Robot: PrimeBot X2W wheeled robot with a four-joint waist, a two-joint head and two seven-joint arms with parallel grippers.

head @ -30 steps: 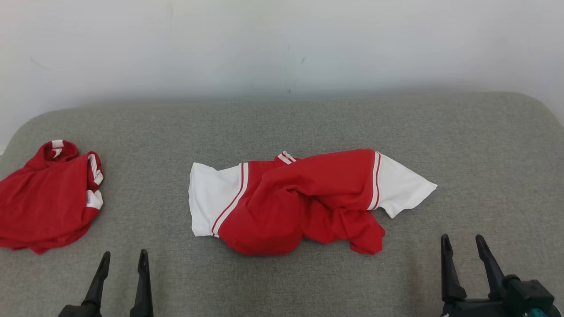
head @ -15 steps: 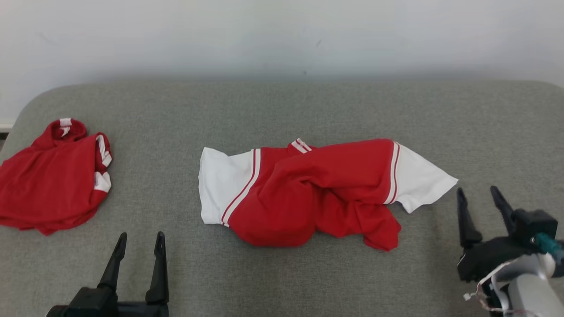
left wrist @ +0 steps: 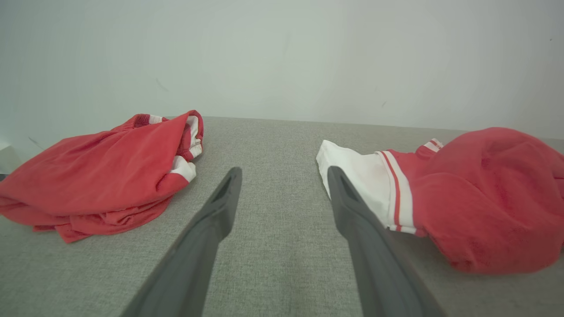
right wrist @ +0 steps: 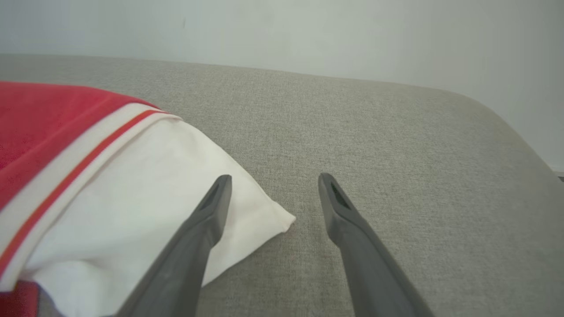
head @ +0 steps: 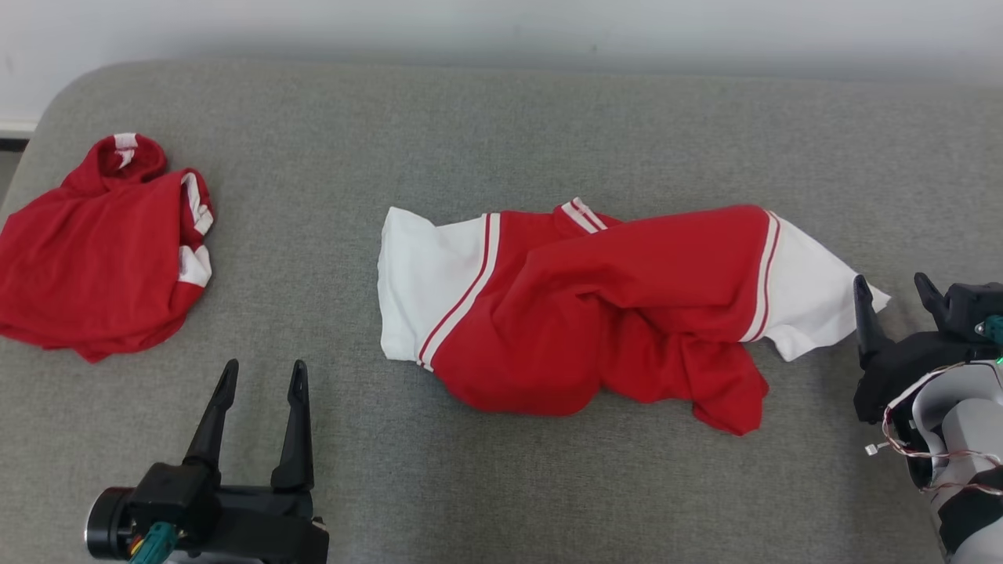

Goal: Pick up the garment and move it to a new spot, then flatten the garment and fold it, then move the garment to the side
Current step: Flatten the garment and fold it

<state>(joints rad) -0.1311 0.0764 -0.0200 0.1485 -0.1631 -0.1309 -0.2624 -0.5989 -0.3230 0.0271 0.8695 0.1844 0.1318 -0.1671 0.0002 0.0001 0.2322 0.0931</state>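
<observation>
A crumpled red garment [head: 611,305] with white sleeves lies in the middle of the grey cushion [head: 501,125]. Its right white sleeve [head: 815,298] ends at the tip next to my right gripper [head: 892,290], which stands open with one finger over the sleeve's edge. In the right wrist view the right gripper [right wrist: 273,178] frames the sleeve's corner [right wrist: 277,220], its left finger above the white cloth. My left gripper [head: 262,374] is open at the lower left, apart from the garment's left white sleeve [left wrist: 357,176]; the left gripper [left wrist: 284,171] has bare cushion between its fingers.
A second red garment [head: 102,251] lies bunched at the cushion's far left, also in the left wrist view [left wrist: 101,171]. A pale wall [head: 501,23] runs behind the cushion. The cushion's rounded right edge [right wrist: 520,141] drops off beyond the right gripper.
The head camera has tilted down, so the whole scene sits higher. My right gripper has moved forward to the tip of the right sleeve. The left gripper has barely moved.
</observation>
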